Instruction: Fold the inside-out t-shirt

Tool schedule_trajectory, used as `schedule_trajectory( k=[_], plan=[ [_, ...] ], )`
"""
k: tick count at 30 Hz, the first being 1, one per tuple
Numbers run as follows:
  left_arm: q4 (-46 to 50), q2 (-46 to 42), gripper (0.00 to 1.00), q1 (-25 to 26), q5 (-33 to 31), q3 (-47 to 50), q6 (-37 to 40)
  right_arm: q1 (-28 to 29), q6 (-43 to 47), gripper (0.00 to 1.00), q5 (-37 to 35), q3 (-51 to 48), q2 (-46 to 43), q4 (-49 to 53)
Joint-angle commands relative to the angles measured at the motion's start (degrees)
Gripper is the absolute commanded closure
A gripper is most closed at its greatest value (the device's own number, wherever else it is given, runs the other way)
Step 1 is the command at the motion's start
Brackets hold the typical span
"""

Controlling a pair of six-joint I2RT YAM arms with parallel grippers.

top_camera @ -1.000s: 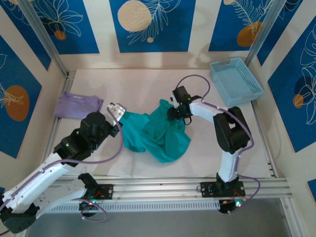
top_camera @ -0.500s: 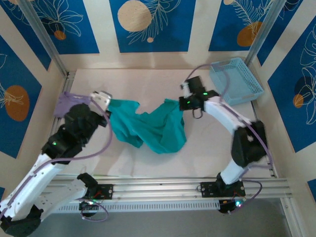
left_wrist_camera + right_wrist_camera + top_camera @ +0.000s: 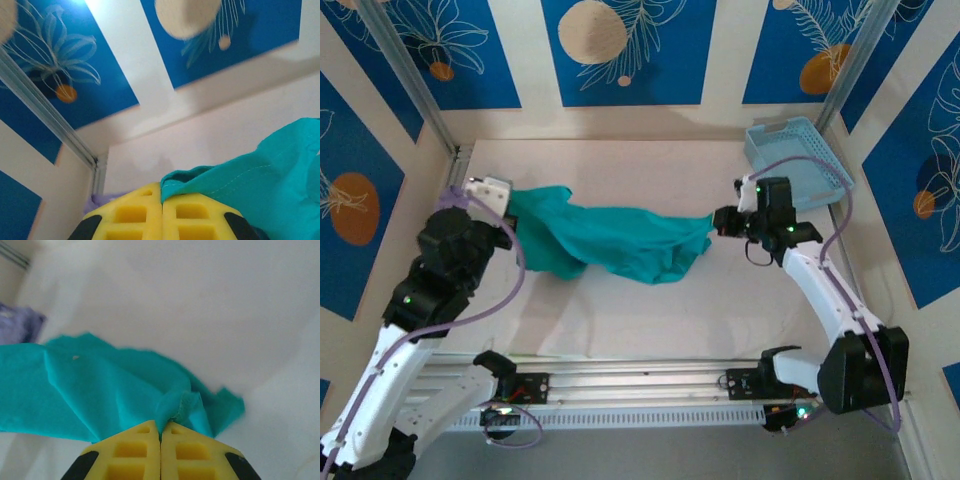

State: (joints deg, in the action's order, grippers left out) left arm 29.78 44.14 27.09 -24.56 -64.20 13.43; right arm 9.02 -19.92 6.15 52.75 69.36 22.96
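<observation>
Clamped tight, the right gripper point(image 3: 717, 222) pinches the right end of the teal t-shirt point(image 3: 610, 240). A little farther off, I see the left gripper point(image 3: 506, 196) pressed shut on its left end. The shirt stretches as a band between them over the table point(image 3: 650, 310). A blue basket point(image 3: 800, 165) sits far right, and a lavender garment point(image 3: 15, 322) lies far left.

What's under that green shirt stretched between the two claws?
The pale table runs under the green shirt and shows bare all around it. Whatever sits directly beneath the cloth is hidden.
</observation>
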Motion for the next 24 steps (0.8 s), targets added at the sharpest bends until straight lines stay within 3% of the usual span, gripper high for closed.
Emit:
schedule_trajectory(
  k=[1, 5, 14, 18, 24],
  plan=[
    [3.23, 1.07, 1.00, -0.75, 3.88, 4.45, -2.26, 0.04, -1.67, 0.84, 1.65, -2.71, 3.51, 0.55],
    [2.41, 1.43, 1.00, -0.77, 7.68, 8.24, -3.81, 0.38, -1.29, 0.69, -0.35, -2.50, 7.73, 2.16],
    [0.90, 1.47, 1.00, -0.81, 10.06, 9.81, -3.78, 5.60, -5.27, 0.47, -2.21, -9.98, 4.02, 3.52],
    [0.64, 1.39, 1.00, -0.81, 11.21, 9.91, -3.68, 6.71, -7.87, 0.43, -5.84, -10.36, 4.91, 5.86],
    [-0.06, 0.45, 1.00, -0.91, 12.64, 10.13, -4.03, 9.10, -12.63, 0.46, -7.99, -11.43, 8.50, 7.16]
  ],
)
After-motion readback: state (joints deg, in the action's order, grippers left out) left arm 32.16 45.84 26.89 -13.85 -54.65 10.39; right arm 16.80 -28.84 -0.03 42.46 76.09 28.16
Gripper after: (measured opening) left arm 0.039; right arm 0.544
